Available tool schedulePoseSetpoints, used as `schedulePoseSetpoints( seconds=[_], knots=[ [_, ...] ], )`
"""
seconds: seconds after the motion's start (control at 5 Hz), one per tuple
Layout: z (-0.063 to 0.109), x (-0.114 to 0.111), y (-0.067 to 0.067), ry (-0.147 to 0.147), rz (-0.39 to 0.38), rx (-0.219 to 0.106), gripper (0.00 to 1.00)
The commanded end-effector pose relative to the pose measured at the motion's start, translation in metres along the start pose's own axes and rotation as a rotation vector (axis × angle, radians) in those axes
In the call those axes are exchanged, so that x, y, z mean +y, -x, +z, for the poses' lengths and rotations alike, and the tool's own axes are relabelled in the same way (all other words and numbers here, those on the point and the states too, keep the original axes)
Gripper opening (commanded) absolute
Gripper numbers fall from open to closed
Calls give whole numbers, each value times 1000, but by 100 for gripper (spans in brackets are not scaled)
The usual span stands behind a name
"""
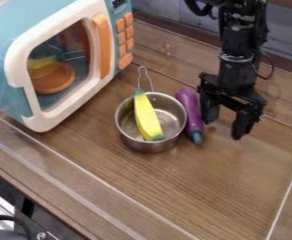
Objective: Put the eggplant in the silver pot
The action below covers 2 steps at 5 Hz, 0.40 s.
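Right there, the glossy purple toy eggplant [190,113] lies just beside the round shiny metal pot [134,134] mid-frame, near the black robot gripper [224,111], whose grip I can't make out.

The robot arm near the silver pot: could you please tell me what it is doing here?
The single arm has its gripper low over the table, just right of the purple eggplant in the picture. The eggplant lies on the table beside the silver pot, not in it. A yellow banana-like toy is in the pot. The task is to put the eggplant there; I cannot tell whether the gripper touches it.
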<state>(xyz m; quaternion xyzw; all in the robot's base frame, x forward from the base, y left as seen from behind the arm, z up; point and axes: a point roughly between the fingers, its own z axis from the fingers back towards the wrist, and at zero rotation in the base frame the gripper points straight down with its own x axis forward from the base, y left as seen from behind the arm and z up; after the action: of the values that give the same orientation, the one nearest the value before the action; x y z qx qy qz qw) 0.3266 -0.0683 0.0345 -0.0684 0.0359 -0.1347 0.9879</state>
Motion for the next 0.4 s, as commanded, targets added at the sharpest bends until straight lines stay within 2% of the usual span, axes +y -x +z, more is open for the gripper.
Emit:
schedulePoseSetpoints(
  seconds=[0.0, 0.2],
  knots=[
    [27, -6, -5, -7, -28, -88, 100],
    [21, 0, -11, -5, -15, -93, 100]
  ],
)
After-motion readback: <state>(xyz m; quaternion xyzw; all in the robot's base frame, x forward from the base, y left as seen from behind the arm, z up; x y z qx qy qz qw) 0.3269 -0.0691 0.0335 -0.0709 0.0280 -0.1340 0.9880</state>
